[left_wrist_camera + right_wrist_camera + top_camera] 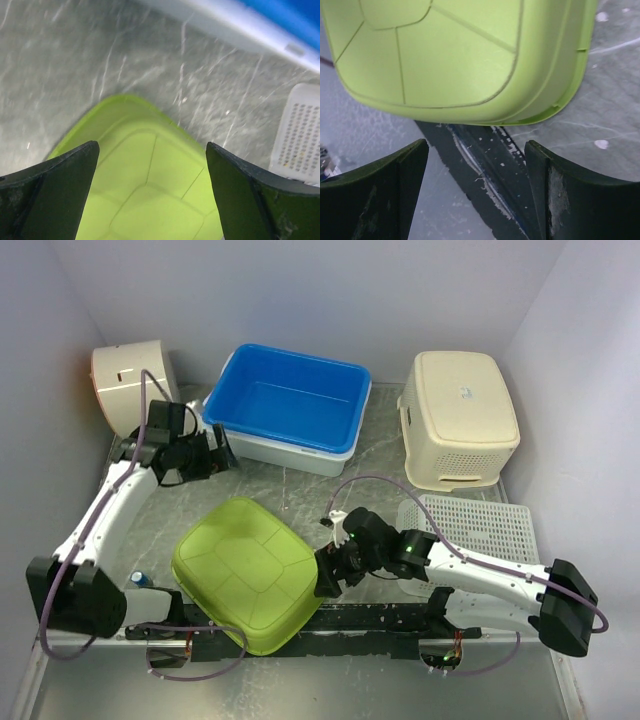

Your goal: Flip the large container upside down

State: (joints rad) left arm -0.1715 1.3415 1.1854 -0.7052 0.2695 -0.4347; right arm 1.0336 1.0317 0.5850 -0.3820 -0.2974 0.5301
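The large lime-green container [245,570] lies bottom-up on the table near the front edge, slightly tilted. It also shows in the left wrist view [150,190] and the right wrist view [460,60]. My left gripper [222,455] is open and empty, raised behind the container beside the blue tub; in its own view the gripper [152,145] frames the container's base from a distance. My right gripper [325,582] is open and empty, close to the container's right rim, not touching; in its view the gripper [476,142] is just short of the rim.
A blue tub [340,435] stands at the back centre inside a white outer tub. A beige basket [460,420] sits upside down at back right, a white perforated tray [470,525] lies under my right arm, and a round beige container [125,380] is at back left. Black tape [380,620] runs along the front.
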